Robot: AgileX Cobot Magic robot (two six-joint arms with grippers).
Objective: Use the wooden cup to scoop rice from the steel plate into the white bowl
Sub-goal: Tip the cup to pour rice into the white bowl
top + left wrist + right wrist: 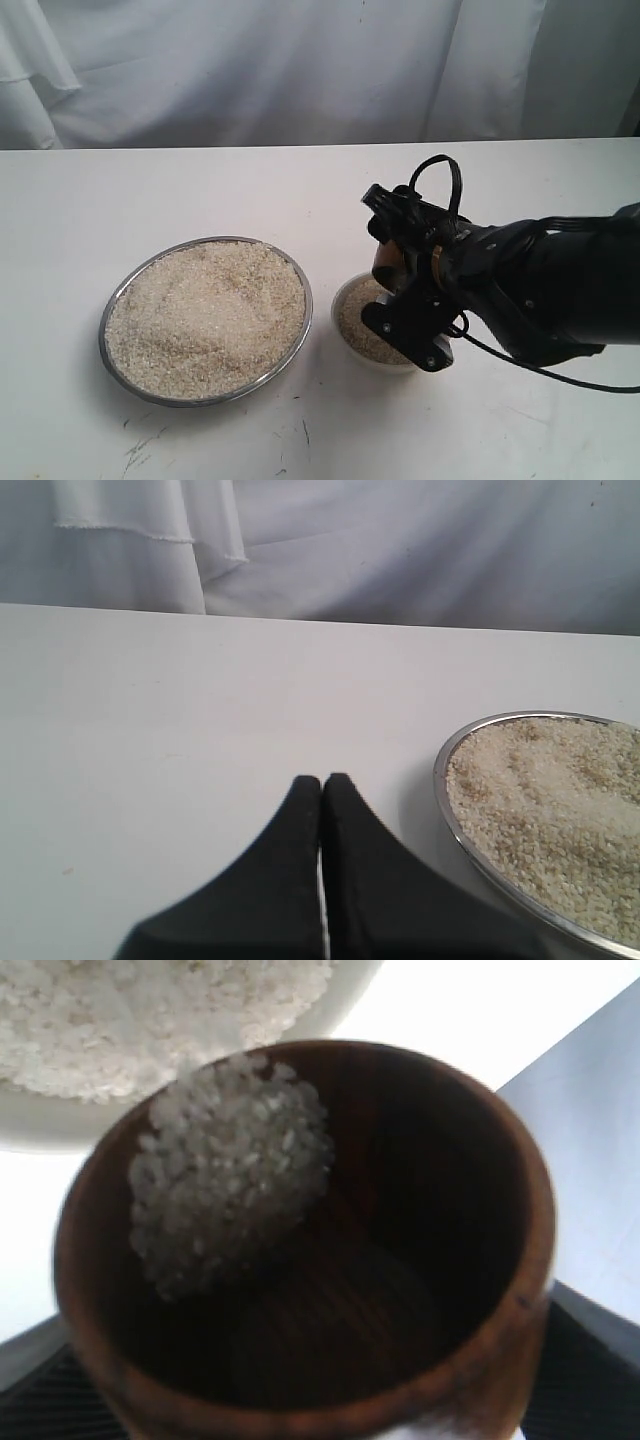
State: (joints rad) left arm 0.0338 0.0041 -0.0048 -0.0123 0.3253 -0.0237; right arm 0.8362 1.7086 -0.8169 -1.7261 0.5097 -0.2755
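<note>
The steel plate (113, 310) lies left of centre, heaped with rice (205, 315); its rim (445, 800) and rice (550, 800) also show in the left wrist view. The white bowl (345, 293) holds rice (358, 325) just right of the plate. My right gripper (400, 280) is shut on the wooden cup (384, 268), tipped over the bowl. In the right wrist view the wooden cup (480, 1340) has a clump of rice (225, 1180) at its lip, above the white bowl (300, 1015). My left gripper (322, 780) is shut and empty, left of the plate.
White table (150, 190) with a white curtain (300, 60) behind it. Scuff marks (140, 445) near the front edge. The right arm's cable (440, 175) loops above the wrist.
</note>
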